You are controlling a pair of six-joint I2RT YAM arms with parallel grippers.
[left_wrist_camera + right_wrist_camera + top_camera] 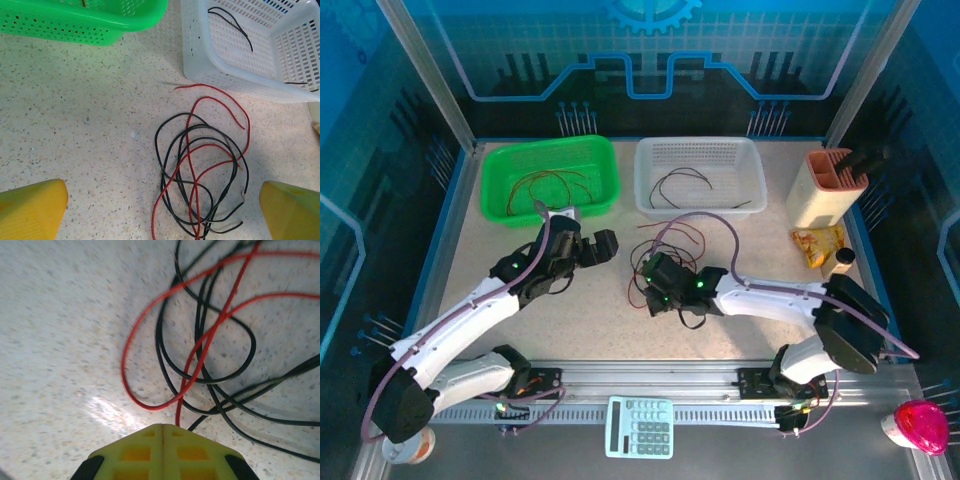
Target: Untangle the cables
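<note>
Found the wires (200, 165), red and black, heaped in one loose knot on the table (75, 125), just in front of the white basket (225, 75) and near the green basket (75, 27). Noted a few separate strands lying in both baskets.

Checked the right gripper (162, 427): closed tight, low over the near edge of the knot, with one red strand passing beneath the fingers, right of their seam. Unable to confirm a pinch past the fingertips.

Checked the left gripper (160, 200): spread fully wide, holding nothing, hovering to the left of the knot.

Flagged as risks:
- Lifting the whole knot instead of one strand, owing to the several crossings of red over black.
- Tightening the loops by pulling too fast.
- Losing so thin a strand from a tip-only pinch.
- Dragging the heap against the white basket wall.
</note>
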